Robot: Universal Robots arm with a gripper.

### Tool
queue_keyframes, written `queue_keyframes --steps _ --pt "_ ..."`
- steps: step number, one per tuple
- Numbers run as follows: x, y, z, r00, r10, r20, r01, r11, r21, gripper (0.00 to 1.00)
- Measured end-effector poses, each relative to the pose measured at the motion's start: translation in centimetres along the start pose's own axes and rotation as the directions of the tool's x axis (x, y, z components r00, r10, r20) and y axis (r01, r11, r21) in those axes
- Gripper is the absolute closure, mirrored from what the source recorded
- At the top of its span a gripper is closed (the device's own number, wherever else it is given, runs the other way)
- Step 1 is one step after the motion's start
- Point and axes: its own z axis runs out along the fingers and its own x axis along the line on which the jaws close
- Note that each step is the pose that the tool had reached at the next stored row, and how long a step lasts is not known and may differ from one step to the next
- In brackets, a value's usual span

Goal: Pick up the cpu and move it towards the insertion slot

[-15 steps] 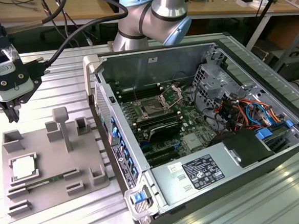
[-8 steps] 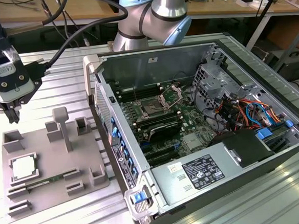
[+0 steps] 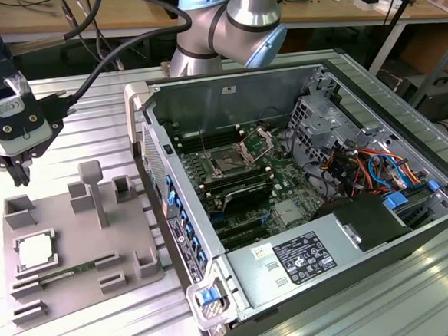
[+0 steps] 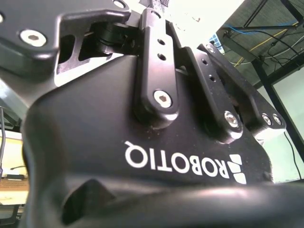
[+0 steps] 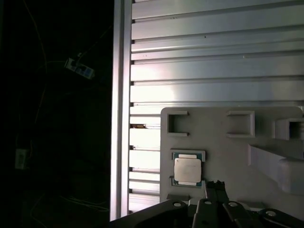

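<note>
First wrist view: the cpu, a small flat square chip with a silvery metal top and thin green rim (image 5: 188, 169), sits flat in its recess on the pale grey moulded fixture plate (image 5: 213, 142). Not lifted, nothing touching it.

Claw (image 5: 216, 186) is the black two-finger unit. Its tips look pressed together with nothing between them. It hangs over the plate close to the chip but clear of it, off to one side rather than centred.

Exterior view: same story. The claw sits above the far corner of the plate on the exterior view's left, and the chip lies nearer the camera on that same side. The plate rests on the ribbed aluminium worktop (image 3: 90, 123).

The insertion slot, a square socket with a dark centre and shiny metal retention frame (image 3: 228, 165), is on the green motherboard inside the open grey computer case (image 3: 227, 98). That is well apart from the chip, toward the exterior view's right. The frame looks swung up and the socket looks unoccupied. The silver and pale blue robot arm (image 3: 251, 12) arches over behind the case.

Step, my read: approach before the pick. Nothing gripped, transfer not started.

What the pick calls for, my read:
- fingers spread wider than the chip
- claw centred over it and squared to its edges
- straight descent into the recess and a light pinch on the green rim; the part is thin, with little edge to grab
- on the carry, clearance over the case's near wall
</note>
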Motion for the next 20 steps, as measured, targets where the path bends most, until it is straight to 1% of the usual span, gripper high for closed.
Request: queue_keyframes --steps 10,20 --pt "0.0 -0.07 0.32 1.0 0.0 0.0 0.0 1.0 0.0 0.89" --pt "0.13 -0.31 0.73 1.0 0.0 0.0001 0.0 1.0 -0.0001 0.89"
